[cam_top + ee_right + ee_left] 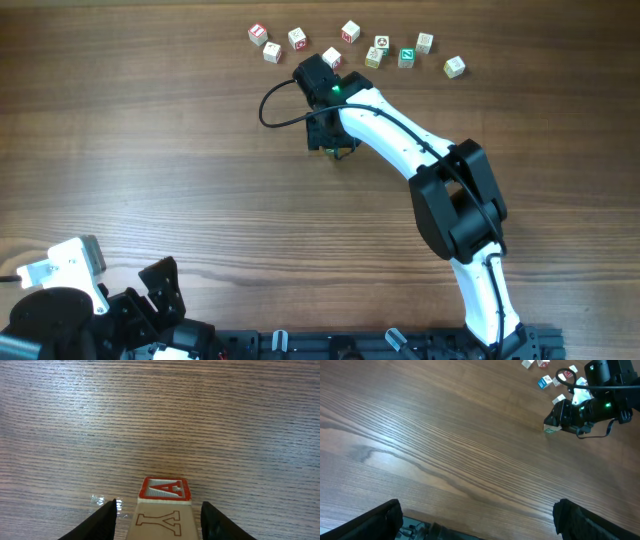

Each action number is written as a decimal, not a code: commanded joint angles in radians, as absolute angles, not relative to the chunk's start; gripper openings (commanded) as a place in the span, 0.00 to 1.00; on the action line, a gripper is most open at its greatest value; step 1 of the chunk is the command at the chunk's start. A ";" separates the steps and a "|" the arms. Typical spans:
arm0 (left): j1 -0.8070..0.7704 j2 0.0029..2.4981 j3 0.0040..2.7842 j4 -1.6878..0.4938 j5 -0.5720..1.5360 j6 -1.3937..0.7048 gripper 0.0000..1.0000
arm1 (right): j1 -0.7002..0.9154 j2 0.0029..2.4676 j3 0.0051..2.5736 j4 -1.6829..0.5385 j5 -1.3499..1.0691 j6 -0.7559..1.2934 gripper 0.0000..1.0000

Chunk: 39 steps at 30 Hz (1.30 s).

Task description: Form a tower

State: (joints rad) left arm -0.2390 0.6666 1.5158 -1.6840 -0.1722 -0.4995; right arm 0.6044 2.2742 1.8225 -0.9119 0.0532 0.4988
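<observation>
Right pincer (159, 505) around tower (161, 521), jaws parted, loose cubes (350, 32) nearby

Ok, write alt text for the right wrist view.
A pale wooden letter block, showing a red-framed A and an outlined Y, sits between the right gripper's dark jaws, gaps either side. Brown wood-grain table fills the rest.

**A:** Close on the table (160, 410): wood, strong straight grain, smooth, with a soft sheen at the far left.
**B:** The tower (164, 510) is pale wood, matt, one side face printed red.
**A:** The right arm's shell (400, 140) is glossy white plastic.
**B:** The loose cubes (350, 32) at the far edge are tiny from up here, probably the same wood.
</observation>
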 commanded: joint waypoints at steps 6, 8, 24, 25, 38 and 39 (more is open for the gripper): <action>-0.235 0.664 1.516 -1.684 -0.184 -0.505 1.00 | 0.604 2.314 1.791 -0.877 0.078 0.489 0.48; -0.235 0.664 1.516 -1.684 -0.184 -0.505 1.00 | 0.604 2.324 1.791 -0.874 0.079 0.489 0.48; -0.235 0.664 1.516 -1.684 -0.184 -0.505 1.00 | 0.604 2.341 1.795 -0.882 0.060 0.588 0.33; -0.235 0.664 1.516 -1.684 -0.184 -0.505 1.00 | 0.604 2.341 1.795 -0.884 0.060 0.598 0.33; -0.235 0.664 1.516 -1.684 -0.184 -0.505 1.00 | 0.604 2.341 1.801 -0.874 0.078 0.549 0.43; -0.235 0.664 1.516 -1.684 -0.184 -0.505 1.00 | 0.604 2.341 1.801 -0.869 0.079 0.548 0.46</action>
